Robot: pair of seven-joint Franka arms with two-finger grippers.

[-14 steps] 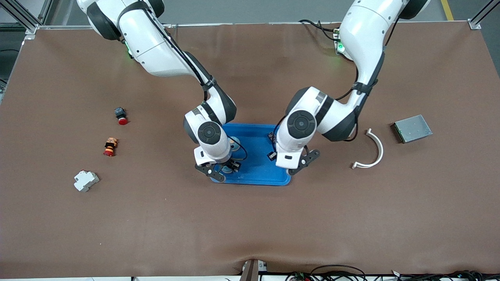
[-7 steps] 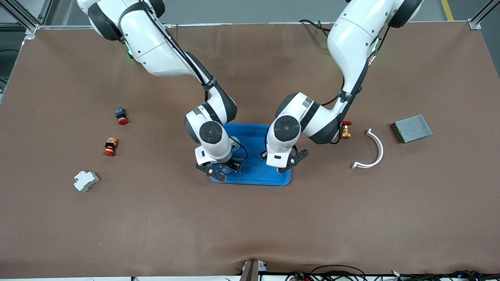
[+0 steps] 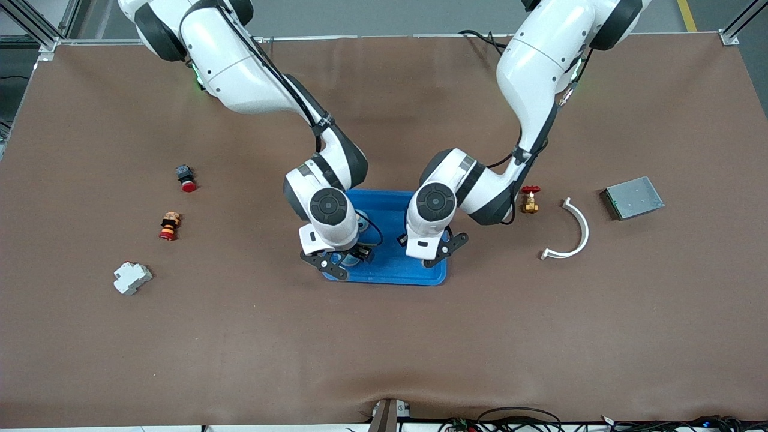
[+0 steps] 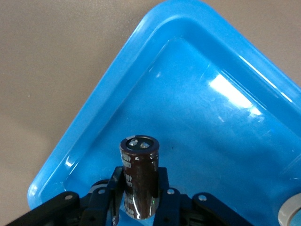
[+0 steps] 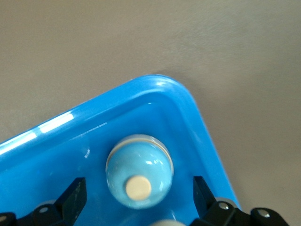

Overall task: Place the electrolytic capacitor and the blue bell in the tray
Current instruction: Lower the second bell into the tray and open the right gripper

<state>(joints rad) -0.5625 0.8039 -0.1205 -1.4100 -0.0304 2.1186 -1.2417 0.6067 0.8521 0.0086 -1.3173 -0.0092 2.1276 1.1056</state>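
Two tools hang over the shallow bright-blue rectangular plastic tray, which lies near the middle of the brown counter. The left tool is clenched on a dark brown cylindrical electrolytic capacitor; its long axis runs along the fingers, and the silver-capped end faces up, over the tray floor near one rounded corner. Writing on its sleeve is too small to read. Only the left wrist view shows this part; the front view hides it under the arm. The right tool stands released, fingers spread either side of a pale blue domed bell with a cream button, resting dome-up in another tray corner. The front view shows part of the bell.
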